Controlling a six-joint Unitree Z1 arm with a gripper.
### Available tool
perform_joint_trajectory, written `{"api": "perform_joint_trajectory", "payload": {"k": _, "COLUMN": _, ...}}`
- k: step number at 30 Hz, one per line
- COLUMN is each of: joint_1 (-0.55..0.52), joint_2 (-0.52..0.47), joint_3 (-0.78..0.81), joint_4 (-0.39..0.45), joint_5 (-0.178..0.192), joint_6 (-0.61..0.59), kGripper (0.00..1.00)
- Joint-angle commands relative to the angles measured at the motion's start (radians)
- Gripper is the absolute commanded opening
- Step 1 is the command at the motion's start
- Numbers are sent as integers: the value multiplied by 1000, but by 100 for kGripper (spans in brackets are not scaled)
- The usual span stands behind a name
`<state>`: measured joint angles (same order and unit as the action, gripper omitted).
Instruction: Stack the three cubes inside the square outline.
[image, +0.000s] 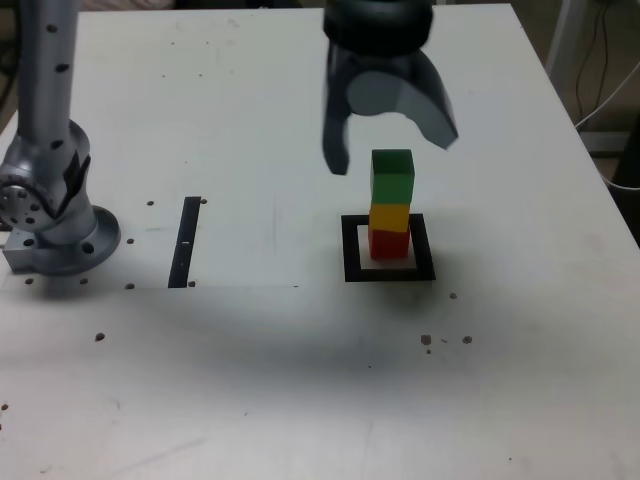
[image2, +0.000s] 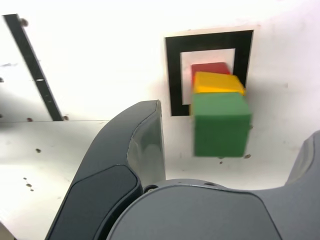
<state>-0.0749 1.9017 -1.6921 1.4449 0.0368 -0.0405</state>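
The 3 cubes, red (image: 388, 244), yellow (image: 390, 217) and green (image: 392, 176), make 1 upright column inside the black square outline (image: 352, 262), its long axis vertical, green topmost. Above it, the gripper (image: 390, 160) hangs wide open, holding nothing.

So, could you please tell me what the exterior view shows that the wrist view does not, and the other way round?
Only the exterior view shows the arm's round base and the table's far edge.

Only the wrist view shows the open jaws from close up, with the hand's grey housing between them.

Both show the green cube on the yellow cube on the red cube, inside the black square outline, plus the narrow black strip. In both, the jaws stand open, apart from the stack.
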Motion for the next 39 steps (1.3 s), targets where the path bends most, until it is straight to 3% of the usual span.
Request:
{"api": "perform_joint_trajectory", "payload": {"k": 1, "joint_1": 1, "joint_2": -41, "joint_3": 29, "joint_4": -2, "joint_5": 0, "joint_6": 2, "kGripper": 99}}
{"api": "perform_joint_trajectory", "payload": {"k": 6, "joint_1": 1, "joint_2": -167, "joint_3": 138, "joint_4": -11, "joint_5": 1, "joint_6": 2, "kGripper": 99}}
{"api": "perform_joint_trajectory", "payload": {"k": 11, "joint_1": 4, "joint_2": -327, "joint_3": 332, "joint_4": -53, "joint_5": 6, "joint_6": 0, "kGripper": 99}}
{"api": "perform_joint_trajectory", "payload": {"k": 15, "joint_1": 14, "joint_2": -398, "joint_3": 488, "joint_4": -99, "joint_5": 8, "joint_6": -3, "kGripper": 99}}
{"api": "perform_joint_trajectory", "payload": {"k": 23, "joint_1": 26, "joint_2": -421, "joint_3": 749, "joint_4": -218, "joint_5": 13, "joint_6": -3, "kGripper": 99}}
{"api": "perform_joint_trajectory", "payload": {"k": 32, "joint_1": 7, "joint_2": -404, "joint_3": 857, "joint_4": -228, "joint_5": 22, "joint_6": -7, "kGripper": 99}}
{"api": "perform_joint_trajectory", "payload": {"k": 39, "joint_1": -49, "joint_2": -403, "joint_3": 862, "joint_4": -217, "joint_5": -41, "joint_6": -7, "kGripper": 100}}
